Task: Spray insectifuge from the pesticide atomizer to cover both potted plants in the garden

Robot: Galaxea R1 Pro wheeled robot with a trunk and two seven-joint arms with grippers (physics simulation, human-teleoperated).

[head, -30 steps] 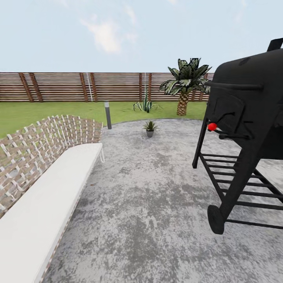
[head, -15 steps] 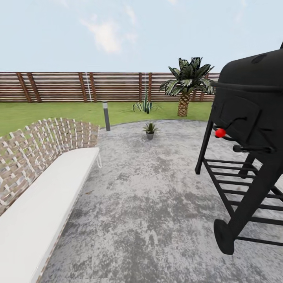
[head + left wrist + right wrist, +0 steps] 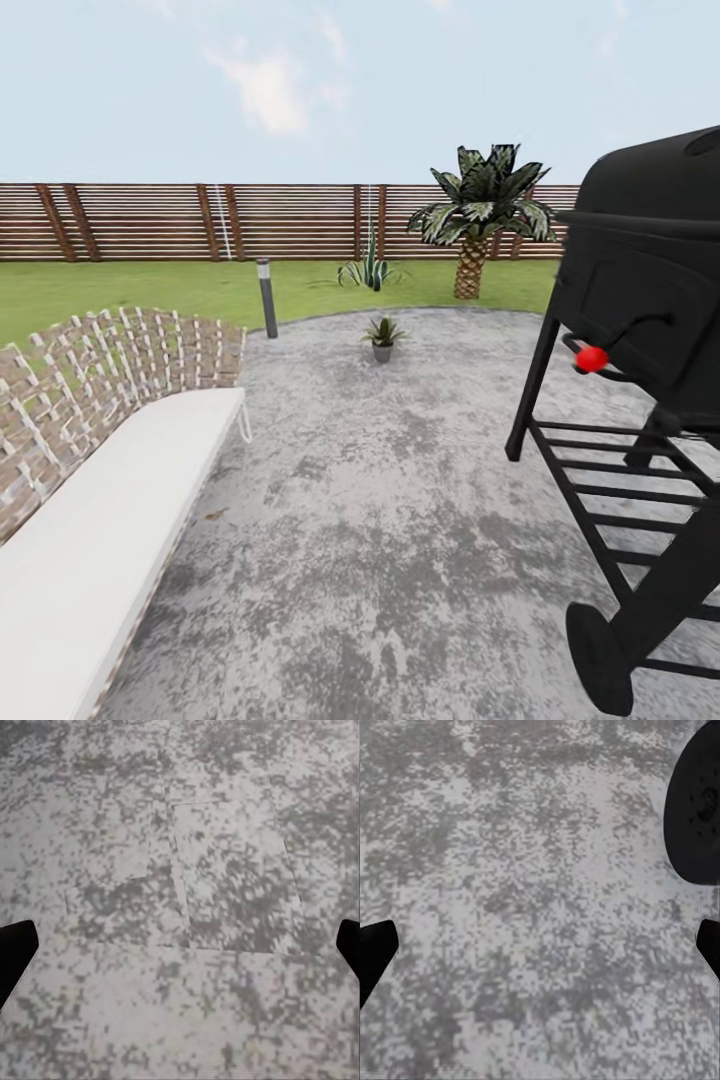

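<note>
A small potted plant point(image 3: 382, 335), a rosette of pointed green leaves in a grey pot, stands at the far edge of the grey mottled patio point(image 3: 380, 500). Behind it on the lawn point(image 3: 120, 285) grows a second spiky, pale-striped plant point(image 3: 370, 268). The pesticide atomizer is out of view. In the left wrist view my left gripper point(image 3: 180, 952) is open over bare paving, its dark fingertips point(image 3: 15, 954) at the picture's edges. My right gripper point(image 3: 540, 949) is open too, above paving, with nothing between its fingers point(image 3: 375, 949).
A black grill point(image 3: 650, 330) on a wheeled frame stands close on the right; its wheel point(image 3: 697, 802) is near my right gripper. A long white-cushioned woven bench point(image 3: 110, 480) lines the left. A lamp post point(image 3: 267, 297), a palm point(image 3: 478, 215) and a brown slatted fence point(image 3: 200, 220) lie beyond.
The whole view has shifted as the camera moved forward: the grill now sits further right and nearer, the bench further left. Nothing in the garden itself has moved.
</note>
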